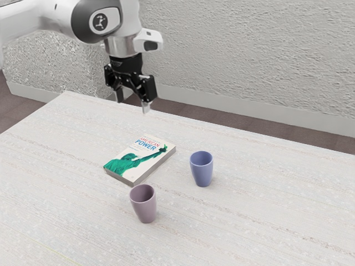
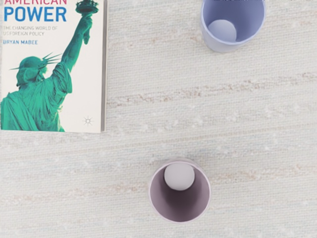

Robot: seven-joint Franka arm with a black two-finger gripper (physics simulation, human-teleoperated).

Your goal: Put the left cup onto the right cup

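Currently black two-finger gripper (image 1: 132, 100) hangs released above pale table (image 1: 266, 216); mauve plastic cup (image 1: 143, 203), periwinkle plastic cup (image 1: 201, 168) upright, apart, near paperback book (image 1: 140, 160).

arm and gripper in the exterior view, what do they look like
The arm has glossy white shells and a round grey joint cap bearing a white emblem. The gripper is black and blocky, with two fingers ending in pale tips.

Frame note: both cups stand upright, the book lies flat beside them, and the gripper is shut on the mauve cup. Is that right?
Not quite. The gripper holds nothing: the exterior view shows it open, up in the air behind the book, far from the mauve cup. The rest stands: the mauve cup and the blue cup are upright, the book flat beside them.
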